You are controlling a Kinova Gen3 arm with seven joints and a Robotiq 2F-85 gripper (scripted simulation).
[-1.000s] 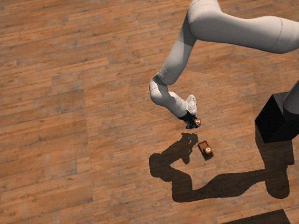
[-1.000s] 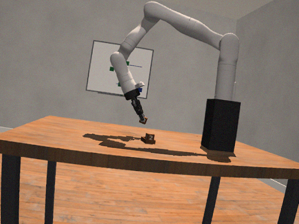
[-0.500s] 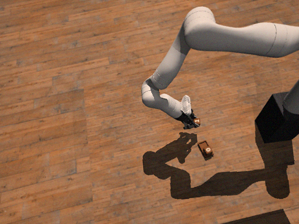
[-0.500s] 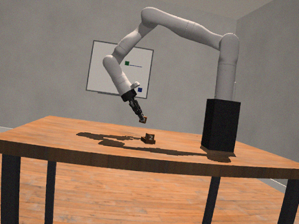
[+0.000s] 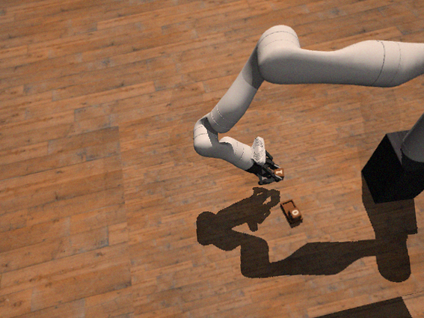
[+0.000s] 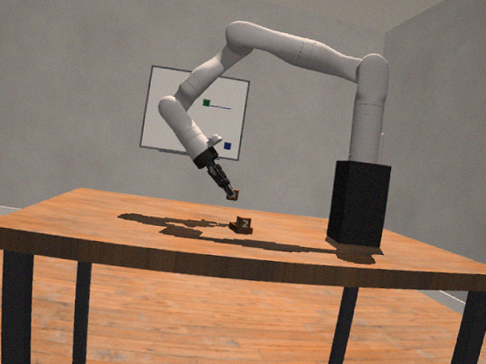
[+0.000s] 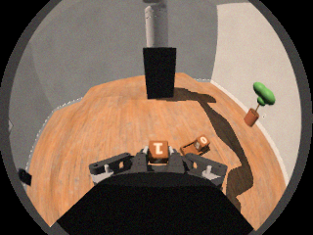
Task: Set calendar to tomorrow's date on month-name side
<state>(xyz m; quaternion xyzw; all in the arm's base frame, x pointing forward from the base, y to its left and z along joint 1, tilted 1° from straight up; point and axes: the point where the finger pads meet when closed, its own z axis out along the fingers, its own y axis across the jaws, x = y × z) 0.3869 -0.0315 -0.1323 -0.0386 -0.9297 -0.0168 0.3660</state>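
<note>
My gripper (image 5: 276,173) (image 6: 230,193) (image 7: 158,151) is shut on a brown cube (image 5: 279,172) (image 6: 235,194) (image 7: 157,148), held in the air above the table. A white 1 shows on one of its faces in the wrist view. The small brown tray (image 5: 284,210) (image 6: 233,227) (image 7: 183,150) stands on the table below the gripper. The other cube (image 5: 295,212) (image 6: 244,222) (image 7: 202,142) sits at one end of it, with 0 on top and an upright 2 towards the exterior camera. The tray's other end holds no cube. The month's name is not readable.
The robot's black base block (image 5: 386,171) (image 6: 358,204) (image 7: 159,73) stands on the wooden table (image 6: 95,208), to the right of the tray in the top and exterior views. The arm's shadow falls beside the tray. A whiteboard (image 6: 174,113) hangs on the wall behind.
</note>
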